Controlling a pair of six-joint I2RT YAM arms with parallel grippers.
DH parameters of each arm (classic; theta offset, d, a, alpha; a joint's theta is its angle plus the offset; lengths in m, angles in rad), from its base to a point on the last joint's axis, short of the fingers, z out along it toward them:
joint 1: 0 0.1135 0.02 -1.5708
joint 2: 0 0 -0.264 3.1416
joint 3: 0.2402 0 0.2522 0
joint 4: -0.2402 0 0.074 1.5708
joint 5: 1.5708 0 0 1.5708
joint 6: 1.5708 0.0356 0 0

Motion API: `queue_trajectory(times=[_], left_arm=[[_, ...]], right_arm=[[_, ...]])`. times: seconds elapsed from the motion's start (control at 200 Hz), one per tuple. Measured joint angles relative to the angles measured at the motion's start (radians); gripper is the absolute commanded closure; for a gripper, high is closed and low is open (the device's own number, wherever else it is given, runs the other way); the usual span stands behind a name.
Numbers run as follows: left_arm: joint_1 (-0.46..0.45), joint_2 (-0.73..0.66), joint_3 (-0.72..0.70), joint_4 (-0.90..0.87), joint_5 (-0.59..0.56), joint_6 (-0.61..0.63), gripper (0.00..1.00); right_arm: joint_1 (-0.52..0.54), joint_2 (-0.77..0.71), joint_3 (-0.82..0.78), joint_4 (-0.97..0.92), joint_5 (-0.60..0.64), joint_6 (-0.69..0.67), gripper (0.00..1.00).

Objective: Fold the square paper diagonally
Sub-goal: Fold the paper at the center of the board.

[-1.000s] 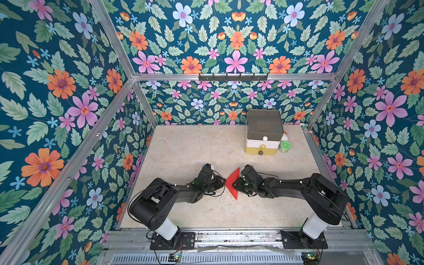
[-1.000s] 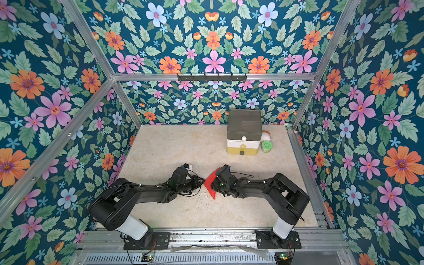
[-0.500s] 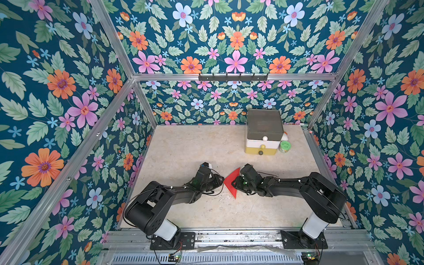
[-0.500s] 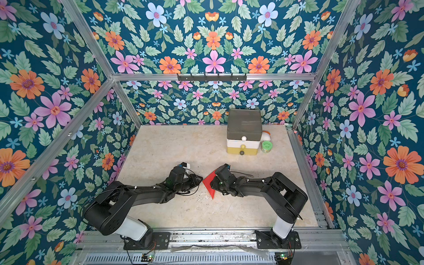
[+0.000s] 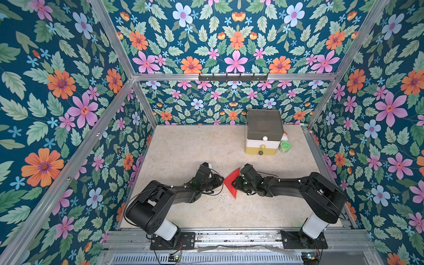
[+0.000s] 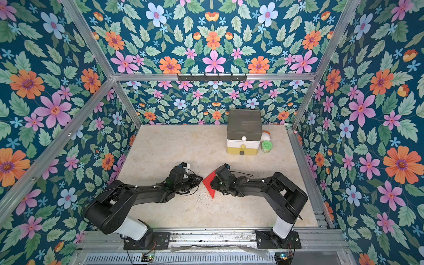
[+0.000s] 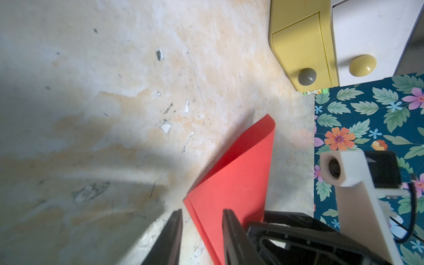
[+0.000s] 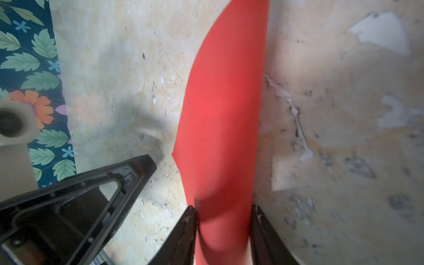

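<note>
Fingers (image 7: pixel 174 236) of left gripper (image 7: pixel 202 211), right gripper (image 8: pixel 223 208) still astride square paper (image 5: pixel 230 181)

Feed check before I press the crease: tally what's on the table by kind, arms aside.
Red paper: 1
Drawer unit: 1
Green-lidded jar: 1
White-and-orange item, mostly hidden behind the unit: 1
Total: 4

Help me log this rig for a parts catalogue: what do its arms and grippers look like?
Both the left arm and right arm are black with rounded joints, on white base segments. Thin black cables loop at the wrists. The left gripper and right gripper have black tapered fingers and white camera mounts.
</note>
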Motion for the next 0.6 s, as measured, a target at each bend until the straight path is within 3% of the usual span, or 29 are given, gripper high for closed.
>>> queue_trajectory(times=[0.595], left_arm=[[0.002,0.012,0.016,0.000,0.002,0.001,0.65]], right_arm=[[0.014,0.013,0.016,-0.013,0.035,-0.025,0.56]])
